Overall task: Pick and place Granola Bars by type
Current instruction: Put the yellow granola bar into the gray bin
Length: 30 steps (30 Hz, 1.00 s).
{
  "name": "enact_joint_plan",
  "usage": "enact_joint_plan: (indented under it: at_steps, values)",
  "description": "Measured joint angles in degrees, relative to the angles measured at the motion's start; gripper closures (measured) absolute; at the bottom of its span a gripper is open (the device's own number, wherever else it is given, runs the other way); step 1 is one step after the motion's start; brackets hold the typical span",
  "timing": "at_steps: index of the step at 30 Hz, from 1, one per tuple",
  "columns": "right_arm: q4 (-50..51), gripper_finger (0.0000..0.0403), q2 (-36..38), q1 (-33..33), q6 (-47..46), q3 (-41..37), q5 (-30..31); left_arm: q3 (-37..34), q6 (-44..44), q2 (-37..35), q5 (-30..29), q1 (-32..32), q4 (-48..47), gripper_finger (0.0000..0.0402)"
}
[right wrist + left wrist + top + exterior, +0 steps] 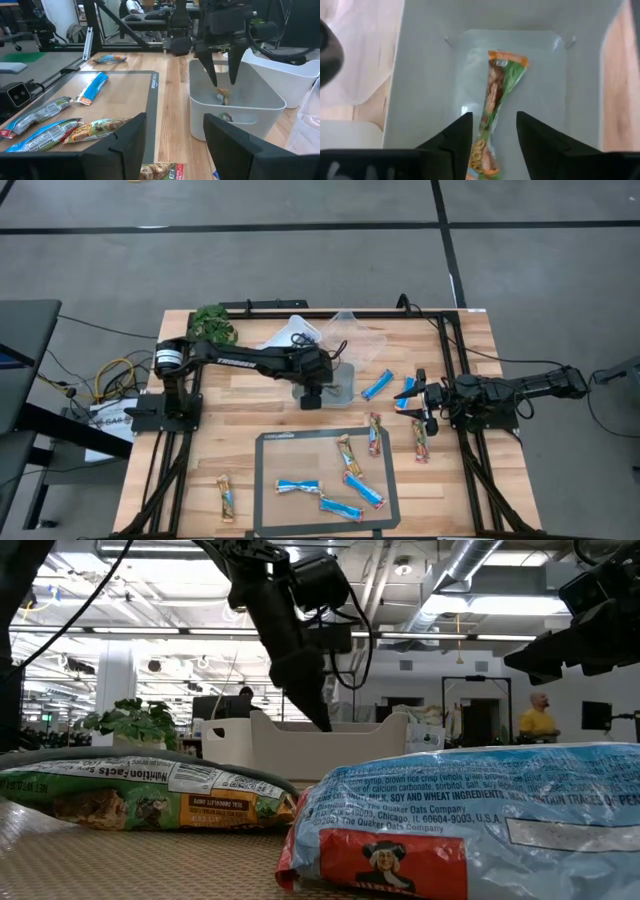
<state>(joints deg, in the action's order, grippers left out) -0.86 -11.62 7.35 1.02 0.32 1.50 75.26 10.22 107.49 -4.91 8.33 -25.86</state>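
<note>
My left gripper (492, 117) is open and points down into a grey tub (343, 387); its fingers stand just above a tan-and-green granola bar (496, 95) that lies flat on the tub's floor. The right wrist view shows the same open fingers (214, 70) over the bar (221, 96). My right gripper (425, 402) is open and hovers low at the table's right side, beside a blue bar (405, 393). Another blue bar (377, 385) and one tan bar (374, 433) (420, 440) lie flat on the wood nearby. Several more bars lie on the grey mat (270, 510).
A white tub and a clear one (295, 335) (357, 337) stand behind the grey one, with a small plant (212, 323) at the far left corner. One tan bar (226, 498) lies alone near the table's near left edge. Black frame rails (468, 460) run along both sides.
</note>
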Motion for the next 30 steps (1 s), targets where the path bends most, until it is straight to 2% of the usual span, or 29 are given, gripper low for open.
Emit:
enact_joint_plan:
  at_steps: [5, 15, 23, 30]
  values:
    - [0.0, 0.0212, 0.0, 0.0, 0.0, 0.0, 0.0, -2.3, -0.6, -3.7, 0.0, -1.1, 2.0, 0.0251]
    - [0.0, 0.0212, 0.0, 0.0, 0.0, 0.0, 0.0, -16.3, -10.6, -18.0, 0.1, -5.7, 10.3, 0.0251]
    - [0.0, 0.0212, 0.0, 0.0, 0.0, 0.0, 0.0, -28.0, -27.0, -30.1, -0.4, -12.6, 10.3, 0.0251]
    - [0.0, 0.0212, 0.0, 0.0, 0.0, 0.0, 0.0, -37.6, -48.1, -38.1, -2.5, -21.9, 9.7, 0.0251]
